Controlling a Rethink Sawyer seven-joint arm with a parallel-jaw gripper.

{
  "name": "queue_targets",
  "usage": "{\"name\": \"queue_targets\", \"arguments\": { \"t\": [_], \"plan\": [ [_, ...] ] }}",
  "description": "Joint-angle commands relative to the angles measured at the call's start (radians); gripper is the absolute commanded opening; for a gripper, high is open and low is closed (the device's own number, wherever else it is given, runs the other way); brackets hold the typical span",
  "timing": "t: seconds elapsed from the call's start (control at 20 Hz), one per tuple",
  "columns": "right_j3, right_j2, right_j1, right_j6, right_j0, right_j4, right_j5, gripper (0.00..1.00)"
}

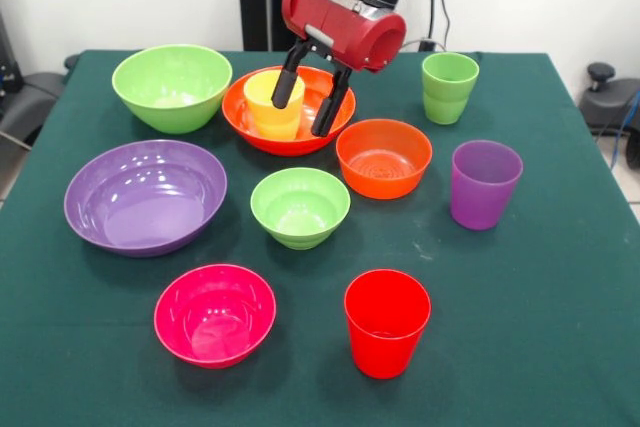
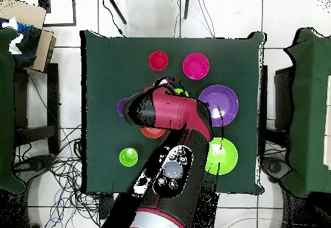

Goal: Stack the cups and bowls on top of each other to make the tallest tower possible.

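Note:
In the front view my gripper [image 1: 312, 97] is open over the large orange bowl [image 1: 262, 132]. The yellow cup [image 1: 268, 112] stands upright in that bowl. One finger overlaps the cup's rim and the other hangs just right of the cup; I cannot tell if they touch it. Around them stand the large lime green bowl [image 1: 172, 87], large purple bowl [image 1: 145, 197], small lime green bowl [image 1: 300, 207], small orange bowl [image 1: 384, 157], magenta-pink bowl [image 1: 214, 313], red cup [image 1: 386, 322], purple cup [image 1: 484, 185] and light green cup [image 1: 449, 88]. In the overhead view the arm [image 2: 171, 115] hides the gripper, the yellow cup and its bowl.
The green table [image 1: 560, 347] bears everything, each piece standing alone except the yellow cup in its bowl. In the overhead view the red cup [image 2: 158, 61], magenta-pink bowl [image 2: 195, 66], purple bowl [image 2: 220, 103] and light green cup [image 2: 128, 156] show beside the arm. Cables lie on the floor.

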Motion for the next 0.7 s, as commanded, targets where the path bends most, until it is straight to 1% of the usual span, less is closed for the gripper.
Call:
{"name": "queue_targets", "arguments": {
  "t": [0.05, 0.25, 0.7],
  "plan": [
    [-0.001, 0.068, 0.05, 0.084, 0.005, 0.012, 0.051, 1.0],
    [-0.013, 0.077, 0.062, 0.097, 0.01, 0.025, 0.048, 1.0],
    [-0.113, 0.055, 0.108, 0.118, 0.036, 0.069, 0.113, 1.0]
  ]
}}
